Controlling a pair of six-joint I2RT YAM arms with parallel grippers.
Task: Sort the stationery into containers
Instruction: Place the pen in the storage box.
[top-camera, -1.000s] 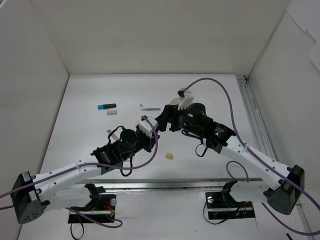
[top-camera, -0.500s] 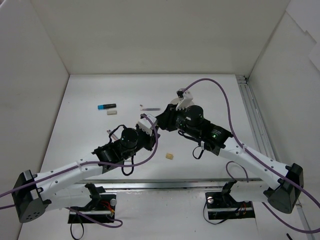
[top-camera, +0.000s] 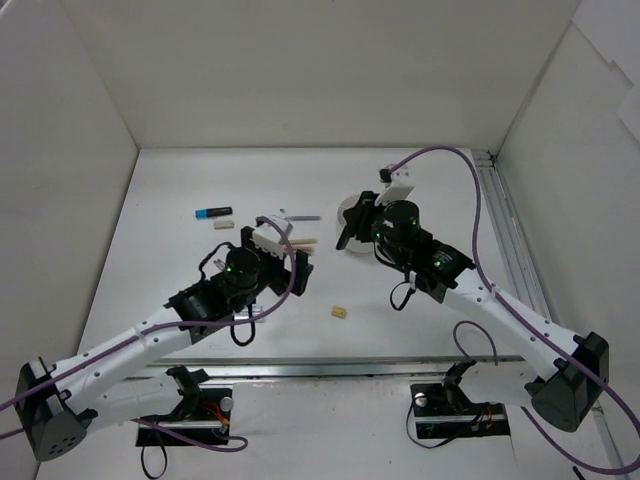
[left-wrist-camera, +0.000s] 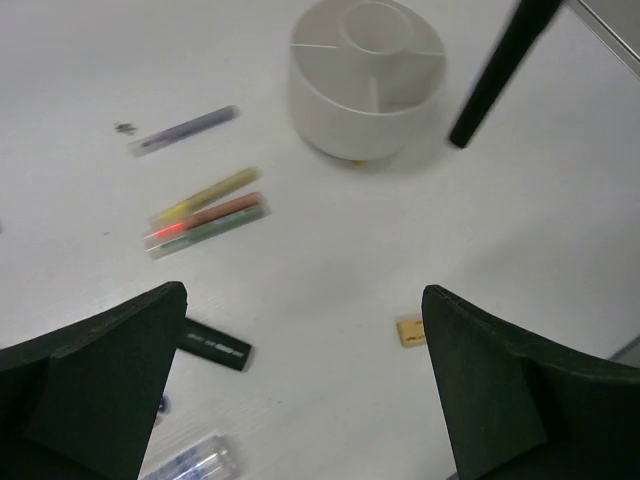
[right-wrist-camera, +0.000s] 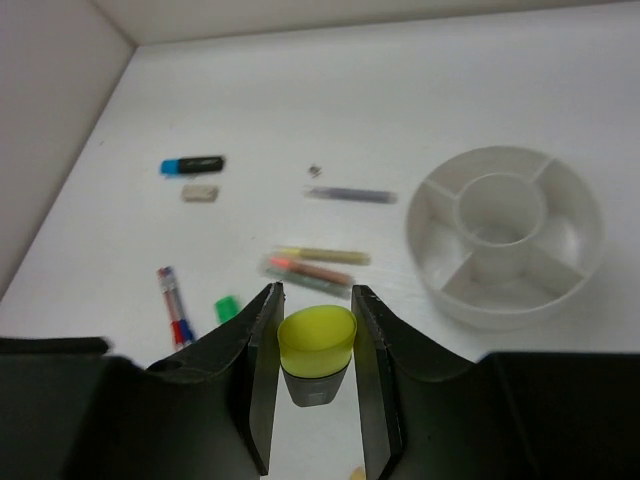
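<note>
Pinching yellow-capped highlighter (right-wrist-camera: 315, 372), R gripper (right-wrist-camera: 315, 322) needed centring over an organizer (right-wrist-camera: 500, 306) compartment, frame right; L gripper (left-wrist-camera: 305, 300) jaws spread, empty.

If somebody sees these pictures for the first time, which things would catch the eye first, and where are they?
The yellow-capped highlighter, pinched in the right claw, sits low in the right wrist view. To its right on the table stands the round white organizer, its compartments seemingly empty. The left claw gapes wide open, with thin pastel pencils lying ahead of it.
</note>
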